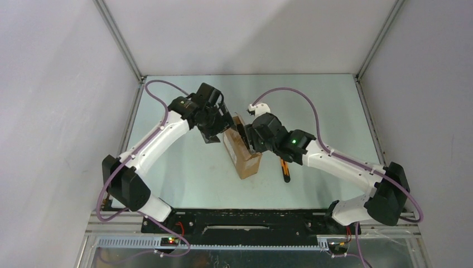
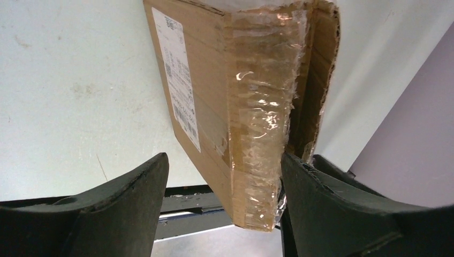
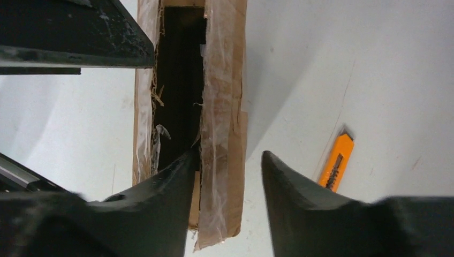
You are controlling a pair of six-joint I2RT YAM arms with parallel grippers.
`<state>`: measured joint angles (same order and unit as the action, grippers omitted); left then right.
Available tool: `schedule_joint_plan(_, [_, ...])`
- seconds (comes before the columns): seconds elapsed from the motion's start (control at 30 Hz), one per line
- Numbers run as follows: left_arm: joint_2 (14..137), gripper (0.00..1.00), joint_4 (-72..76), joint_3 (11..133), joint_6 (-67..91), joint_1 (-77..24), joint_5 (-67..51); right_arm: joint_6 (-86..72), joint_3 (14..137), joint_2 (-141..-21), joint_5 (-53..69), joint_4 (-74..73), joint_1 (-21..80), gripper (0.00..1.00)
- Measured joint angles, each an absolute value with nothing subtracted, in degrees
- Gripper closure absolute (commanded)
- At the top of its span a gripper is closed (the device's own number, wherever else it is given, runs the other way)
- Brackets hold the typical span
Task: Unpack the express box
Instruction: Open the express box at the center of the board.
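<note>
The express box [image 1: 243, 153], brown cardboard with glossy tape, stands on a narrow side mid-table, its slit top edge gaping. My left gripper [image 1: 216, 127] is open at the box's far end. In the left wrist view the taped wall [image 2: 257, 107] lies between the fingers of the left gripper [image 2: 224, 160]: the right one is against the torn seam and the left one is well clear of the labelled face [image 2: 179, 75]. My right gripper [image 3: 229, 155] is open astride one flap [image 3: 225, 80], its left finger inside the dark opening and its right finger outside with a gap.
An orange-and-black utility knife [image 1: 285, 170] lies on the table just right of the box, beside the right gripper [image 1: 254, 137]; the right wrist view shows the knife [image 3: 335, 163] too. Grey enclosure walls [image 1: 67, 111] close in the table on three sides.
</note>
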<state>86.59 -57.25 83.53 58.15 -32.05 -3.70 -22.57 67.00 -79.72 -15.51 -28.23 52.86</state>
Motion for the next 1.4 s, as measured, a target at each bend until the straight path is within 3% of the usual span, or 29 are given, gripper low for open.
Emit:
schedule_joint_plan(0.1, [87.3, 0.20, -57.1, 84.8, 57.9, -32.1, -3.9, -23.1, 67.0, -80.4, -16.0, -28.3, 52.9, 0.89])
schedule_joint_plan(0.2, [87.6, 0.21, -57.1, 85.7, 57.8, -32.1, -4.3, -23.9, 67.2, -80.5, -17.2, -28.2, 53.0, 1.00])
schedule_joint_plan(0.43, [88.9, 0.26, -57.1, 86.2, 57.0, -32.0, -4.8, -25.8, 67.3, -80.4, -19.3, -28.3, 53.8, 1.00])
schedule_joint_plan(0.63, [89.9, 0.36, -57.2, 86.1, 56.4, -31.8, -5.0, -27.0, 67.1, -78.8, -19.8, -27.7, 53.9, 1.00])
schedule_joint_plan(0.93, [87.9, 0.70, -55.6, 81.5, 55.3, -29.8, -5.6, -29.7, 63.3, -75.4, -16.8, -24.0, 51.4, 1.00])
schedule_joint_plan(1.07, [85.9, 0.98, -52.0, 78.1, 55.4, -29.4, -6.5, -32.0, 59.8, -73.1, -12.1, -20.1, 48.3, 1.00])
schedule_joint_plan(1.2, [82.9, 1.00, -47.7, 74.4, 55.4, -29.3, -7.6, -36.2, 54.1, -70.7, -0.4, -12.5, 42.6, 1.00])
schedule_joint_plan(1.23, [82.4, 1.00, -47.0, 73.9, 55.4, -29.3, -7.6, -37.6, 52.8, -70.6, 2.8, -10.2, 40.9, 0.93])
schedule_joint_plan(1.33, [81.3, 1.00, -47.1, 74.1, 55.3, -29.0, -6.8, -39.3, 51.6, -70.9, 7.6, -7.9, 38.6, 0.48])
schedule_joint_plan(1.4, [81.4, 1.00, -50.8, 77.0, 54.9, -28.9, -5.8, -39.1, 51.6, -71.1, 8.0, -8.4, 38.9, 0.33])
